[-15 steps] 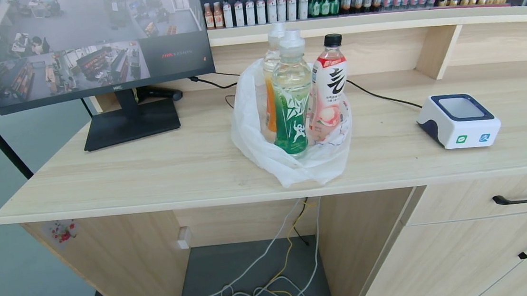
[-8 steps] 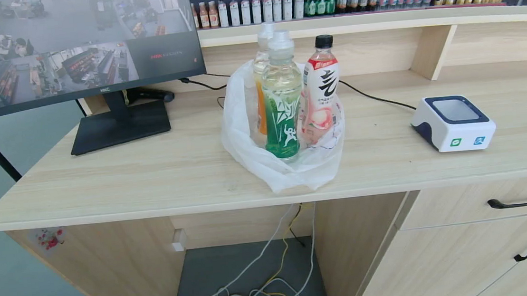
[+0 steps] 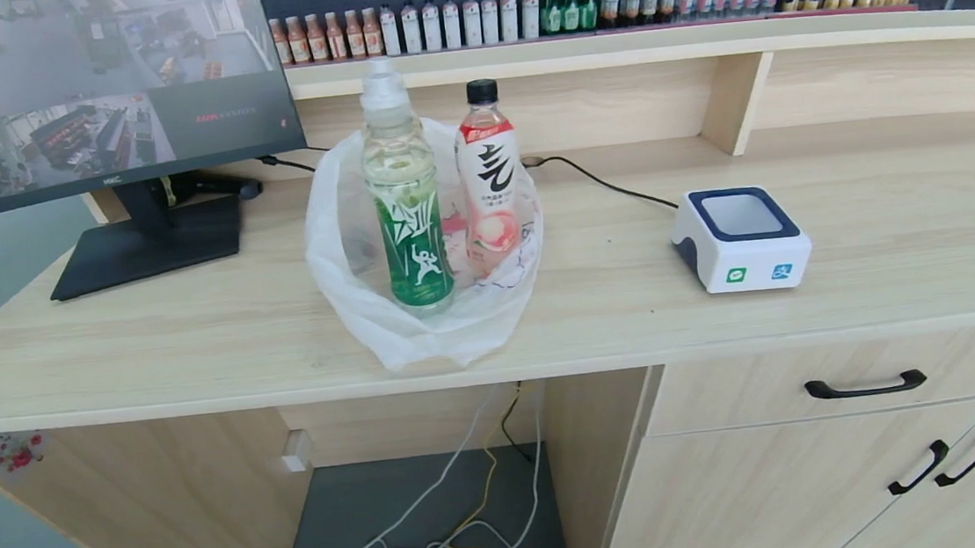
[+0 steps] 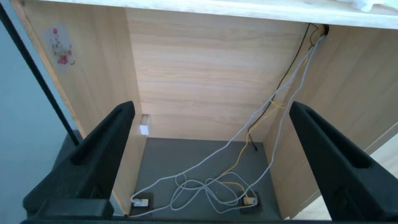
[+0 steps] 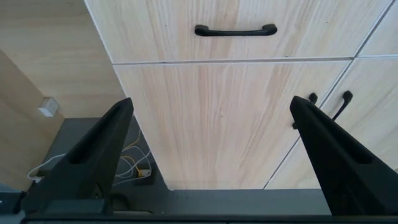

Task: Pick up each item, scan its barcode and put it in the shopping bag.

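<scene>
Status: judged complete or nearly so. Left of centre, the white plastic shopping bag [image 3: 368, 320] sits on the light wooden bench [image 3: 149, 339] and holds the green-labelled clear bottle [image 3: 410, 228] and the pink-labelled black-capped bottle [image 3: 489, 194], both upright. Right of centre stands the white box scanner with dark-blue top [image 3: 740, 239], well apart. The left pincer [image 4: 211, 111] and right pincer [image 5: 211, 102] are spread wide, gripping nothing. Upper left: black monitor [image 3: 82, 80]. Top edge: shelf of bottles [image 3: 605, 3]. Lower right: wooden drawers [image 3: 727, 394].

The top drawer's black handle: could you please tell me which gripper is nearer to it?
Right. The right gripper faces the drawer front just below the handle; the left gripper faces the open recess under the counter, beside that drawer.
</scene>
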`<state>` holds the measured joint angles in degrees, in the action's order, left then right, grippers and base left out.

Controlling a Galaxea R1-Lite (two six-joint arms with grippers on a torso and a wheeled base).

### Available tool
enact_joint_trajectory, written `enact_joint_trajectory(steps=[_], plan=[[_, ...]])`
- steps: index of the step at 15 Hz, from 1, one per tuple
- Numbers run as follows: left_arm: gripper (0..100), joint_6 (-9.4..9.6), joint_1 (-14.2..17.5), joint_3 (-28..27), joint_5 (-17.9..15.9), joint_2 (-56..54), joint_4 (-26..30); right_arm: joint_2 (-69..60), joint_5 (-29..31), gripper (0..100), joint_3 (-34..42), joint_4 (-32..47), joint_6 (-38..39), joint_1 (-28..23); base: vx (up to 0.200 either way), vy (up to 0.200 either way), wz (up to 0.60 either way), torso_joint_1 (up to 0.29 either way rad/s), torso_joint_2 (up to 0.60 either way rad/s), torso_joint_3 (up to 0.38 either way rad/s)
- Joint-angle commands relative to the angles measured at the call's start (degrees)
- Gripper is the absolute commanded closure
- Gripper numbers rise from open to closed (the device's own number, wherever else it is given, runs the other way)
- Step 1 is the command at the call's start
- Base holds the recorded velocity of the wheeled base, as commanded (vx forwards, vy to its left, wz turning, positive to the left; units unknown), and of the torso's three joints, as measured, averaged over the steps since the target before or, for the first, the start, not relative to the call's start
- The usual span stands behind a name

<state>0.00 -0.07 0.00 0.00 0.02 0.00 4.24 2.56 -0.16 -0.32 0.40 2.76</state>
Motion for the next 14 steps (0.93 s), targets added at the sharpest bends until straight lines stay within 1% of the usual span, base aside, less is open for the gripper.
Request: enact_joint_trajectory(steps=[1, 14], plan=[[0, 0.0, 0.07, 0.0, 0.0, -0.02, 0.0, 0.33, -0.01, 0, -0.02, -0.03, 0.04, 0.06, 0.0, -0.2, 0.0, -0.002, 0.01, -0.002], [0, -0.44, 0.07, 0.0, 0.0, -0.02, 0.0, 0.33, -0.01, 0, -0.02, -0.03, 0.3, 0.06, 0.0, -0.2, 0.0, 0.003, 0.0, 0.001]])
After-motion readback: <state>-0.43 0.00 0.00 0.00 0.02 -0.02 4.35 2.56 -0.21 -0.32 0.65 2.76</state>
